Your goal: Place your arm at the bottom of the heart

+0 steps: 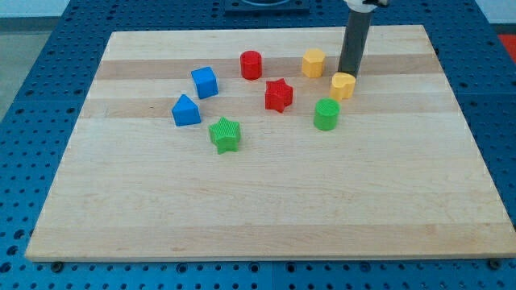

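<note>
Pale wooden board [266, 209] lies bare toward the view's bottom of the yellow plastic heart block [343, 85]. My tip [349, 75], holding nothing, touches the heart's top edge. Its upper rod is cut off.

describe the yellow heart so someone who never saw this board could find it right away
On the wooden board, look toward the view's top right, where my tip comes down. The yellow heart sits right at it, above the green cylinder. The other yellow block, up-left, is hexagonal, not notched.

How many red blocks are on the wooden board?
2. The red cylinder stands near the view's top, left of centre; the red star lies below it, toward the view's right. None seems hidden.
</note>
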{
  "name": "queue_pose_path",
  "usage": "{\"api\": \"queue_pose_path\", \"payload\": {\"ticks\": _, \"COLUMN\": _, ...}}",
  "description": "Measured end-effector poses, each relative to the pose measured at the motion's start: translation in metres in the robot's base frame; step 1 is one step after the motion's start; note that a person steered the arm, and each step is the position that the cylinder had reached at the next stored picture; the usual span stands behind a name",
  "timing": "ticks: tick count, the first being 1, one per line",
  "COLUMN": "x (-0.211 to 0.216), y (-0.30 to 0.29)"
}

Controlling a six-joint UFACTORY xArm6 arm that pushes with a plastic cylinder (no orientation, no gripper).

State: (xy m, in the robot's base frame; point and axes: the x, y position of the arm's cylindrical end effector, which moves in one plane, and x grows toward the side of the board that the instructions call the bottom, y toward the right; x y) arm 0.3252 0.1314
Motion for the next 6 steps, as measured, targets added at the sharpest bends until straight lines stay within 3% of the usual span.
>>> {"api": "queue_pose_path", "payload": {"ticks": 2, "x": -0.012, "y": 0.026}}
{"api": "queue_pose_path", "payload": {"ticks": 3, "x": -0.016, "y": 0.096}}
{"api": "queue_pose_path", "payload": {"ticks": 4, "x": 0.006, "y": 0.099}}
{"api": "queue_pose_path", "payload": {"ticks": 6, "x": 0.066, "y": 0.026}}
